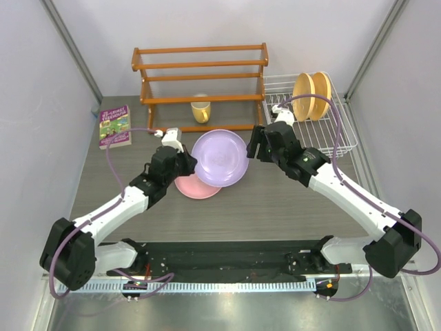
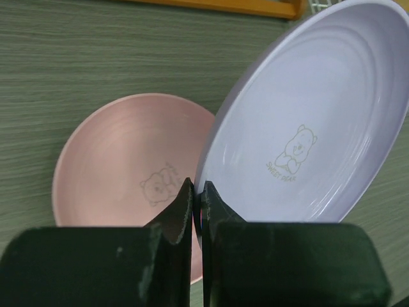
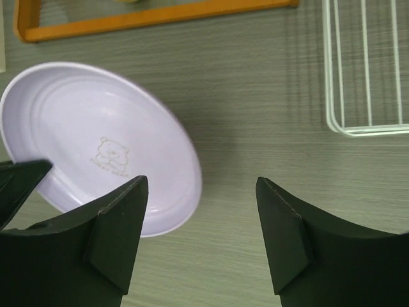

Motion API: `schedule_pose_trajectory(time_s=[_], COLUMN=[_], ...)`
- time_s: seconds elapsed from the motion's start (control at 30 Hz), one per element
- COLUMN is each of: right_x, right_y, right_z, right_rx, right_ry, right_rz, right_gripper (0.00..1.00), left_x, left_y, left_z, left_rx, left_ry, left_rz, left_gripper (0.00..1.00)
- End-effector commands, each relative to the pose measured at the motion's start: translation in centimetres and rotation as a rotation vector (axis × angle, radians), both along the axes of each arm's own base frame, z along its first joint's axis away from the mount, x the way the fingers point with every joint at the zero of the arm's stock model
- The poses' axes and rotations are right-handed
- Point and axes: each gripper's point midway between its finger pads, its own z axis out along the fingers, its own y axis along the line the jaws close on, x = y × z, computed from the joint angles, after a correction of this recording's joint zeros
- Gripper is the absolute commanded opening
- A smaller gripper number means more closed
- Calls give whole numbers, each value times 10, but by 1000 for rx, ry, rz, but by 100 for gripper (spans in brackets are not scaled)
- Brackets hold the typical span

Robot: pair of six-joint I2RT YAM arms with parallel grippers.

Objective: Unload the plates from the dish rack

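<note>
pale lavender plastic, printed with a small bear: the lavender plate (image 1: 220, 157) (image 2: 307, 128) (image 3: 102, 147) hangs tilted above the grey wood-grain table (image 1: 275, 207), out of the rack and near the table's middle. the left gripper (image 1: 185, 160) (image 2: 197, 192) pinches its left rim, the two dark fingers (image 2: 176, 217) drawn almost together with only the plate's edge between them. in the overhead view its near-left edge overlaps the pink plate (image 1: 196, 186) (image 2: 121, 160), which lies flat on the table, face up, with a bear print of its own. whether the two plates touch cannot be told.

the right gripper (image 1: 256, 143) (image 3: 199, 185) hovers just beside the lavender plate's right edge, between it and the white wire dish rack (image 1: 324, 134) (image 3: 367, 131). its jaws stand wide apart with nothing between them. the wrist view shows bare table and the plate's rim in the gap.

the dish rack sits at the far right of the table. at its far end the orange-yellow plates (image 1: 311, 95) stand on edge among the tines; two round rims show there, side by side. the near part of the rack holds only wire.

behind the lavender plate, a brown wooden slatted rack (image 1: 200, 69) stands against the back wall, with a yellow mug (image 1: 200, 110) on the table behind its lowest rail. a purple-covered book (image 1: 114, 126) lies flat at the far left, well apart from the plates.
</note>
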Motion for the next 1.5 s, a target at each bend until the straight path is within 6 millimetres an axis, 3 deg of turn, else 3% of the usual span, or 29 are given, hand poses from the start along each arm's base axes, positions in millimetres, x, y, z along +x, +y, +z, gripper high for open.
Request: schedule_pose_trajectory(time_s=[0.0, 0.47, 0.8, 0.87, 0.9, 1.0, 1.1, 1.2, 1.23, 1.3, 1.33, 1.4, 1.43, 1.47], right_x=[5, 13, 21, 25, 28, 37, 49, 62, 69, 86, 95, 112, 123, 133], right_y=[-20, -37, -54, -64, -69, -94, -125, -152, -164, -178, -194, -206, -211, -214], right_z=[24, 10, 8, 7, 6, 4, 3, 11, 8, 22, 17, 27, 15, 18], right_rx=[-33, -143, -182, -209, -219, -271, -352, -443, -476, -502, -521, -528, -545, -524], right_ry=[-93, -80, -75, -72, -69, -58, -56, -81, -76, -131, -116, -156, -143, -166], right_rz=[-73, -118, -152, -177, -192, -263, -350, -436, -471, -532, -574, -634, -644, -660], right_gripper=[74, 76, 76, 76, 77, 77, 77, 77, 77, 78, 78, 78, 78, 78], left_x=[2, -1, -1, 0, 0, 1, 2, 3, 4, 6, 6, 9, 9, 9], left_y=[24, 75, 68, 66, 66, 66, 70, 73, 72, 69, 68, 63, 62, 60], left_z=[17, -33, -62, -63, -64, -61, -58, -50, -47, -36, -33, -23, -18, -14], left_rx=[76, 164, 145, 142, 144, 136, 145, 149, 145, 122, 113, 91, 80, 70], left_ry=[-35, 233, 339, 341, 342, 329, 317, 290, 279, 243, 231, 190, 172, 154], left_rz=[81, 243, 205, 194, 195, 197, 218, 222, 223, 207, 201, 179, 171, 159], left_gripper=[0, 0, 1, 7, 24, 61, 85, 99, 99, 99, 99, 99, 99, 99])
